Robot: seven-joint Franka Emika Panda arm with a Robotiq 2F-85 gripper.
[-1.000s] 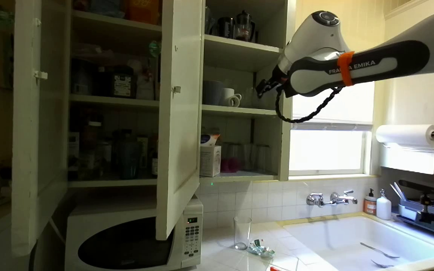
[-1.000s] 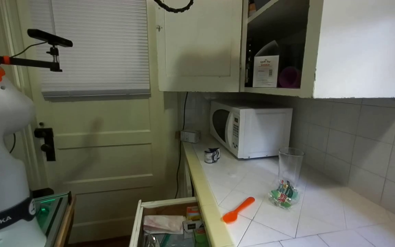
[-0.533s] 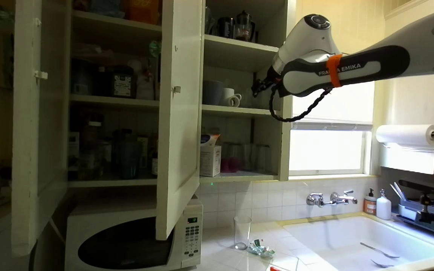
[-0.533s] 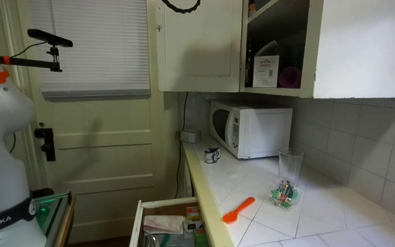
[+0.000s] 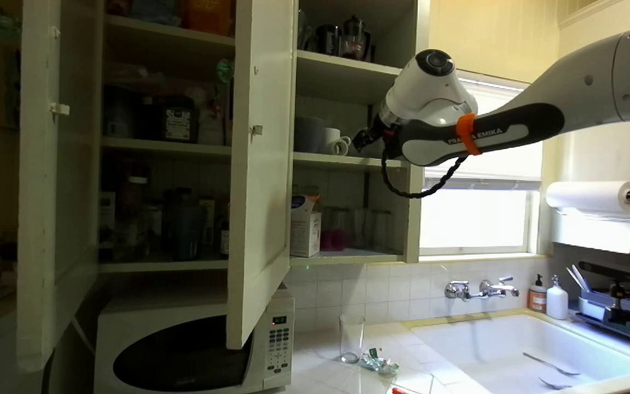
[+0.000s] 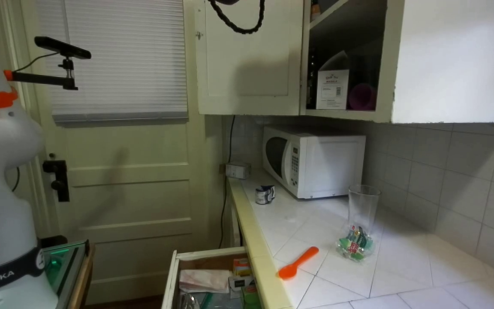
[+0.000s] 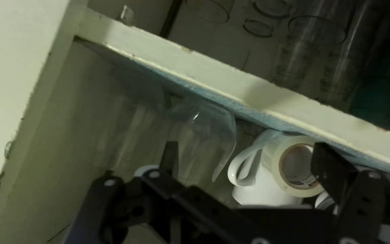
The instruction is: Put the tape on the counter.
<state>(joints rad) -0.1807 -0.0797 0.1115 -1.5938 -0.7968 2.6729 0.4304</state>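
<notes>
You've got the gripper [image 7: 245,152] at the cupboard shelf [image 7: 215,74], fingers [image 7: 332,169] apart — tape [image 7: 276,166] stands on edge on that shelf, just in front of the white mug [image 7: 262,189], above the counter [image 6: 401,274].

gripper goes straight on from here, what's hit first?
Probably the tape roll: in the wrist view it shows between the jaws of the open gripper, off to one side, partly in front of the white mug. Depth is unclear, so the clear glass nearby could come first.
</notes>
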